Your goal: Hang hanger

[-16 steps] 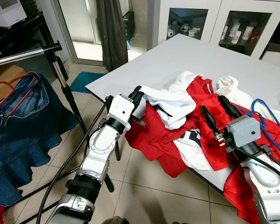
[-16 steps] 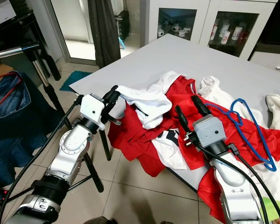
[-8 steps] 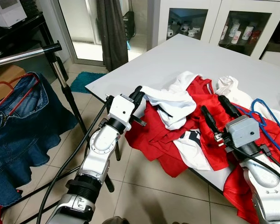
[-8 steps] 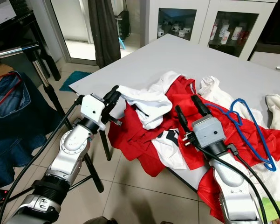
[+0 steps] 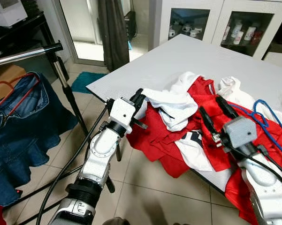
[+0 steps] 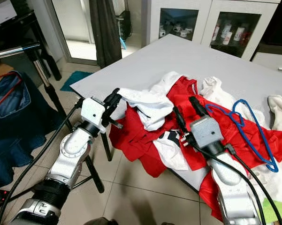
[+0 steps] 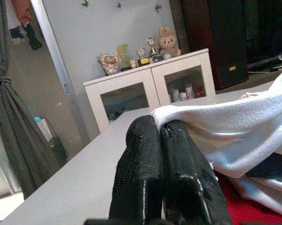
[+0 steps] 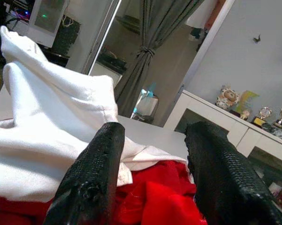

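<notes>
Left gripper [image 5: 137, 95] sits at the near-left edge of the grey table [image 5: 178, 58], its black fingers [image 7: 152, 154] pressed together. In the left wrist view the hem of the white garment [image 5: 173, 103] lies right at the fingertips; it appears pinched between them, though the seam between the fingers is too tight to confirm cloth inside.

Right gripper [image 5: 215, 112] hovers over the red garment [image 5: 204, 136] toward the table's near edge, fingers spread apart with nothing between them. Right wrist view: both fingers [image 8: 96, 164] frame red cloth below and the white garment's folds beyond.

Blue hanger [image 6: 246, 126] lies flat on the clothes pile at the table's near-right side, just beside the right gripper's arm and apart from its fingers. Part of its wire rests on the red cloth, part on another white garment [image 5: 234, 89].

Red and white clothes spill over the near edge of the table toward the tiled floor [image 5: 145, 187].

Off the table's left side stands a metal clothes rail [image 5: 26, 54] on a black stand. A denim garment [image 5: 19, 126] hangs from it on a red hanger [image 5: 9, 86].

White glass-door cabinet [image 5: 216, 21] stands behind the far edge of the table, with cups inside.
</notes>
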`<state>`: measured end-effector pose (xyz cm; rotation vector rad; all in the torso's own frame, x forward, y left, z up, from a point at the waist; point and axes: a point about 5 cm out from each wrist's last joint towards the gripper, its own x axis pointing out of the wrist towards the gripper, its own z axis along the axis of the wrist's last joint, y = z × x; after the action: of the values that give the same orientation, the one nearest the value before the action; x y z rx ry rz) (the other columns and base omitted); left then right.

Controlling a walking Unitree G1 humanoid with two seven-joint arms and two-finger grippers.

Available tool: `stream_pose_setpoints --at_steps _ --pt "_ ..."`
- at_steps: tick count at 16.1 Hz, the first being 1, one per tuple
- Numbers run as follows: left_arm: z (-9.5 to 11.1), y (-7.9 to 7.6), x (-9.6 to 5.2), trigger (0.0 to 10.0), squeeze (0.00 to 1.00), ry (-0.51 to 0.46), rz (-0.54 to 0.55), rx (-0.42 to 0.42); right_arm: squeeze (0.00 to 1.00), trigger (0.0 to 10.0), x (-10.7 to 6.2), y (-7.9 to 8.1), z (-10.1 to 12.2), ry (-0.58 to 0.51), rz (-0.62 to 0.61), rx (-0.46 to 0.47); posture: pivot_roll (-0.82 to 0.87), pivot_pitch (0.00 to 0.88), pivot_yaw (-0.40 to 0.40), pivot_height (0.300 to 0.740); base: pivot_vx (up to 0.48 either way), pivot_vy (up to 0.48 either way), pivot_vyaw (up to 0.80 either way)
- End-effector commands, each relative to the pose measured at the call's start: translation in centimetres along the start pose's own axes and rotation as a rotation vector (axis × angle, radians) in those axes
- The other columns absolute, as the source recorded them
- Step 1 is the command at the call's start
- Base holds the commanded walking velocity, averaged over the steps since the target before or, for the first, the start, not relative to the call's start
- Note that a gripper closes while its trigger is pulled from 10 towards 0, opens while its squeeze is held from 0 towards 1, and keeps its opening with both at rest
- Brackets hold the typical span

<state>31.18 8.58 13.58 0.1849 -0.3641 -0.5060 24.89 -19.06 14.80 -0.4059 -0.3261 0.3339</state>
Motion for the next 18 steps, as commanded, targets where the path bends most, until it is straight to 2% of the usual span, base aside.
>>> stream_pose_setpoints --at_steps 1,5,8,12,15,17,18 --pt "0.6 0.6 0.0 10.0 0.0 -0.025 0.023 0.007 0.0 10.0 0.5 0.1 0.3 -0.021 0.011 -0.004 0.06 0.0 0.041 0.74 0.0 0.0 0.0" --pt "0.7 1.0 0.1 10.0 0.0 -0.029 0.039 0.014 0.0 10.0 0.7 -0.3 0.4 -0.036 0.026 -0.033 0.04 0.0 0.039 0.74 0.0 0.0 0.0" --pt "0.7 0.8 0.5 10.0 0.0 -0.033 0.033 0.009 0.0 10.0 0.1 -0.3 0.4 -0.034 0.013 -0.038 0.02 0.0 0.039 0.74 0.0 0.0 0.0" --pt "0.6 0.4 0.6 10.0 0.0 -0.031 0.023 -0.001 0.0 10.0 -0.4 -0.5 0.3 -0.003 -0.027 -0.007 0.01 0.007 0.041 0.74 0.0 0.0 0.0" --pt "0.7 0.4 0.7 10.0 0.0 -0.031 0.022 0.0 0.0 10.0 0.0 -0.2 0.6 -0.017 -0.008 -0.005 0.01 0.006 0.045 0.74 0.0 0.0 0.0" --pt "0.7 0.5 0.8 10.0 0.0 -0.033 0.023 0.003 0.0 10.0 0.4 0.4 1.1 -0.031 0.047 0.02 0.02 0.005 0.044 0.74 0.0 0.0 0.0" --pt "0.8 0.7 0.9 10.0 0.0 -0.036 0.032 0.006 0.0 10.0 0.6 1.8 1.3 -0.008 0.189 0.073 0.03 0.003 0.04 0.74 0.0 0.0 0.0"
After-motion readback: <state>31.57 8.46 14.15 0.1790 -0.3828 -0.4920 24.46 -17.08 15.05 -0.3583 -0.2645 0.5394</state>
